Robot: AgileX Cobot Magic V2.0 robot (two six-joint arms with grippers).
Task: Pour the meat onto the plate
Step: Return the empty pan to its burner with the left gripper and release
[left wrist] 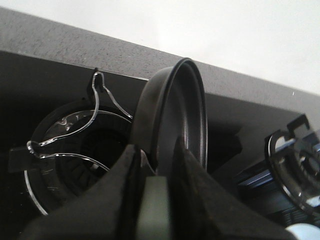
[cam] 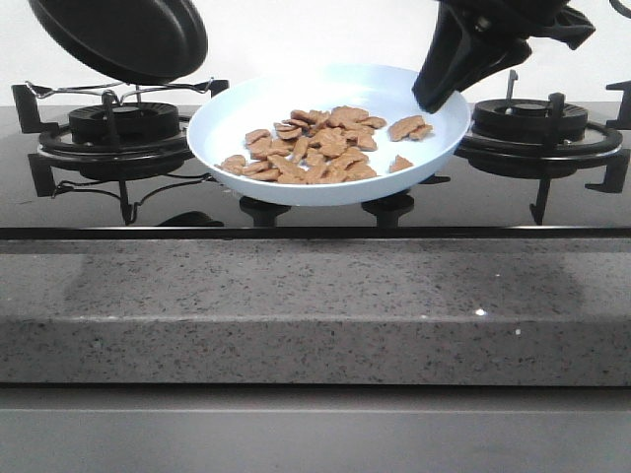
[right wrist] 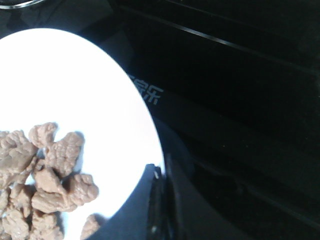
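The pale blue-white plate (cam: 227, 123) hangs over the middle of the black hob, between the two burners. A loose pile of reddish-brown meat (cam: 315, 148) lies in it. My right gripper (cam: 434, 97) is shut on the plate's far right rim. In the right wrist view the plate (right wrist: 75, 85) and the meat (right wrist: 45, 170) lie beside that gripper (right wrist: 161, 172). The black frying pan (cam: 123, 34) is tilted steeply above the left burner, with no meat showing in it. My left gripper (left wrist: 159, 150) is shut on the pan's pale handle (left wrist: 155, 205), the pan (left wrist: 175, 115) standing on edge beyond it.
The left burner (cam: 123, 123) carries a thin wire stand (cam: 59, 91) under the pan. The right burner (cam: 537, 123) stands just past the plate's right edge. Two black knobs (cam: 264, 209) sit below the plate. A speckled grey counter edge (cam: 315, 305) runs along the front.
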